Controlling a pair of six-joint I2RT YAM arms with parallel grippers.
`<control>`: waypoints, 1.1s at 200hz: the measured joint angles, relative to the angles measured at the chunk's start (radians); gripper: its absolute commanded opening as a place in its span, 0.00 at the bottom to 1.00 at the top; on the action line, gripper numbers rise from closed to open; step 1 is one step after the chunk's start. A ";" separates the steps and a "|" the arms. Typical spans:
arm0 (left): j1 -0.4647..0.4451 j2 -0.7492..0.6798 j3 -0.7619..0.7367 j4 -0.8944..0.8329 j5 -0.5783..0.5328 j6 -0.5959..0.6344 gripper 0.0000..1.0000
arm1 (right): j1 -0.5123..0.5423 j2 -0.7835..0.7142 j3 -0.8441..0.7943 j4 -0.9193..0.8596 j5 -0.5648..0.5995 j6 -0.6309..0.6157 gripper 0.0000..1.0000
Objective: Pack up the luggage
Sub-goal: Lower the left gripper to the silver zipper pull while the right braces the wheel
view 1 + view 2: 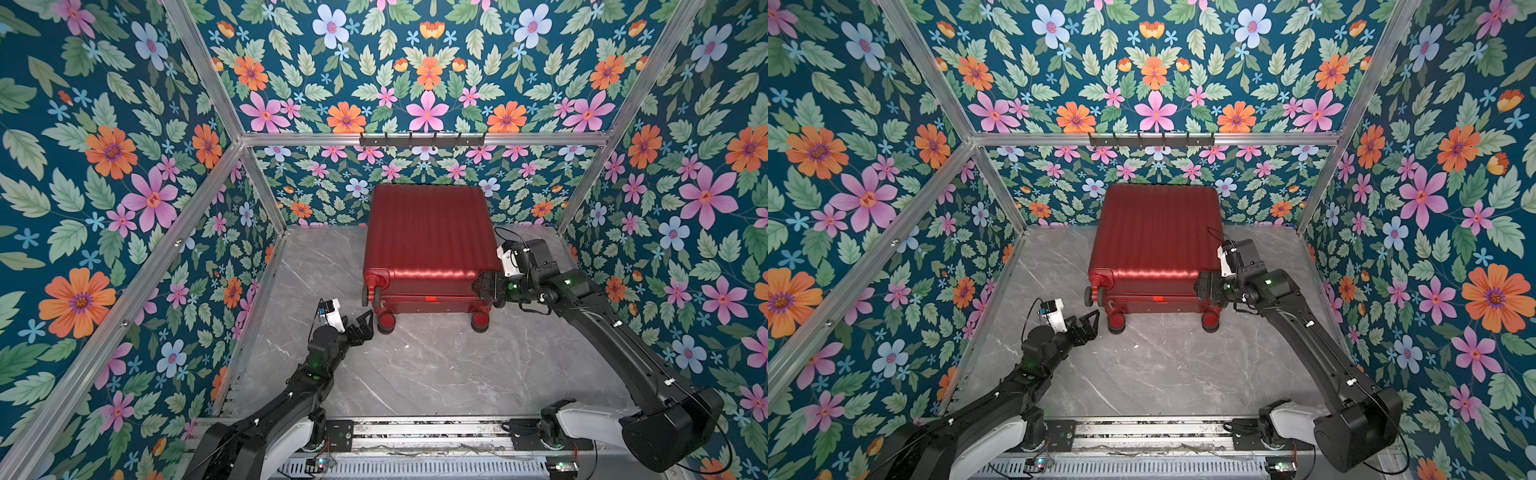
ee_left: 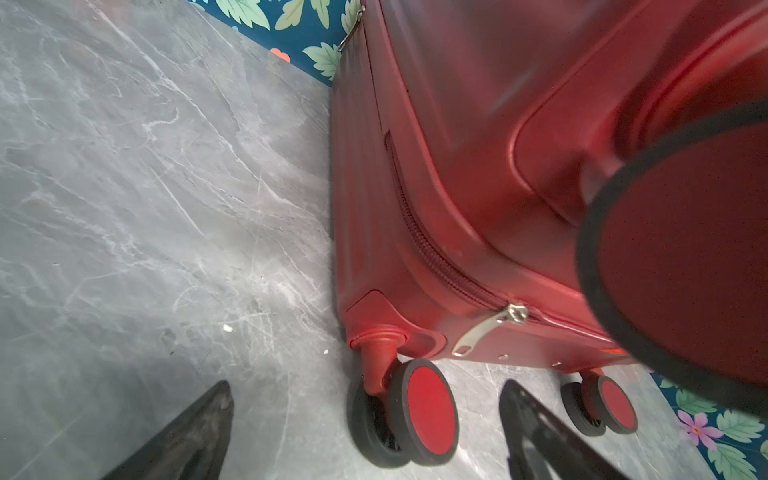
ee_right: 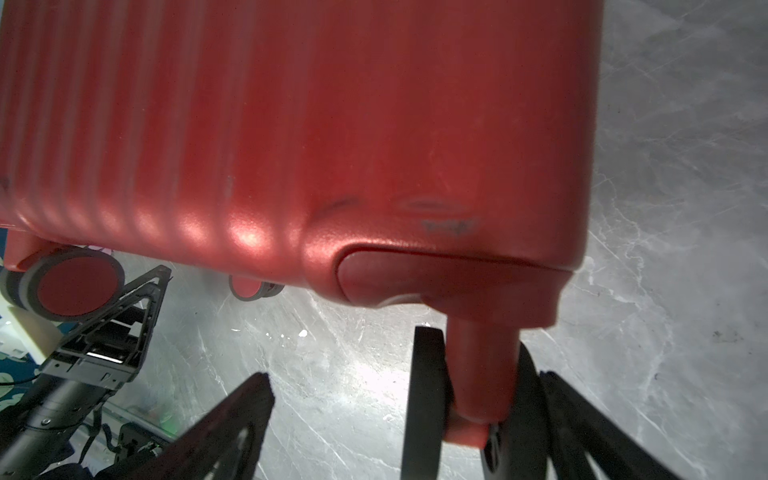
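Closed dark-red luggage (image 1: pixel 430 232) lies flat on the grey veined marble table (image 1: pixel 415 365), near the far wall.
Its glossy hard shell is ribbed, with rounded corners; a metal zipper pull (image 2: pixel 490 328) lies by the near left caster (image 2: pixel 424 415), red-faced and black-rimmed. The left gripper (image 1: pixel 368 326) hovers beside it, jaws spread wide and empty. The right gripper (image 1: pixel 480 286) straddles the right caster stem (image 3: pixel 482 374), jaws wide apart, not clamped.

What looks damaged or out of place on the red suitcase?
The luggage has dark scuff marks on its shell beside one caster housing, seen in the right wrist view. Otherwise it lies closed and nothing is spilled.
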 measured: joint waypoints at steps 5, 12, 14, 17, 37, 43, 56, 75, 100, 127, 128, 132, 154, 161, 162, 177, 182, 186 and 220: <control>0.000 0.018 -0.017 0.031 0.008 0.002 0.92 | 0.000 0.001 0.000 0.000 0.000 -0.001 0.99; 0.000 0.039 -0.046 0.082 0.011 0.009 0.88 | 0.000 0.002 0.000 0.000 0.000 -0.002 0.99; 0.000 0.045 -0.053 0.095 0.011 0.012 0.87 | 0.000 0.002 0.000 0.000 0.000 -0.002 0.99; 0.000 0.053 -0.062 0.113 0.014 0.013 0.86 | 0.000 0.002 0.000 0.000 0.000 -0.002 0.99; -0.007 0.098 -0.072 0.234 0.032 0.031 0.77 | 0.000 0.002 0.000 0.000 0.000 -0.002 0.99; -0.015 0.111 -0.072 0.281 0.029 0.046 0.76 | 0.000 0.002 0.000 0.000 0.000 -0.002 0.99; -0.038 0.146 -0.072 0.362 0.032 0.073 0.71 | 0.000 0.002 0.000 0.000 0.000 -0.002 0.99; -0.081 0.229 -0.073 0.478 0.032 0.127 0.63 | 0.000 0.002 0.003 0.000 0.000 -0.002 0.99; -0.124 0.374 -0.073 0.623 0.019 0.179 0.55 | -0.001 0.004 0.010 -0.003 0.000 -0.002 0.99; -0.162 0.535 -0.073 0.797 -0.027 0.209 0.49 | -0.002 0.000 0.016 -0.011 0.004 -0.003 0.99; -0.163 0.539 -0.073 0.801 -0.028 0.210 0.48 | -0.002 0.000 0.016 -0.011 0.004 -0.003 0.99; -0.168 0.556 -0.073 0.816 -0.033 0.215 0.48 | -0.002 0.000 0.018 -0.013 0.004 -0.004 0.99; -0.206 0.640 -0.060 0.871 -0.080 0.235 0.44 | -0.002 -0.002 0.025 -0.017 0.008 -0.011 0.99; -0.216 0.657 -0.050 0.879 -0.093 0.253 0.43 | -0.002 -0.003 0.025 -0.017 0.008 -0.010 0.99; -0.217 0.658 -0.050 0.880 -0.095 0.254 0.43 | -0.002 -0.003 0.025 -0.018 0.007 -0.011 0.99; -0.229 0.681 -0.028 0.903 -0.126 0.255 0.40 | -0.002 -0.004 0.024 -0.018 0.006 -0.010 0.99; -0.229 0.686 -0.023 0.909 -0.138 0.257 0.40 | -0.002 -0.005 0.023 -0.018 0.005 -0.010 0.99; -0.230 0.690 -0.019 0.912 -0.149 0.259 0.39 | -0.002 -0.005 0.023 -0.018 0.004 -0.010 0.99; -0.231 0.736 0.021 0.928 -0.202 0.275 0.35 | -0.002 -0.005 0.019 -0.018 -0.001 -0.010 0.99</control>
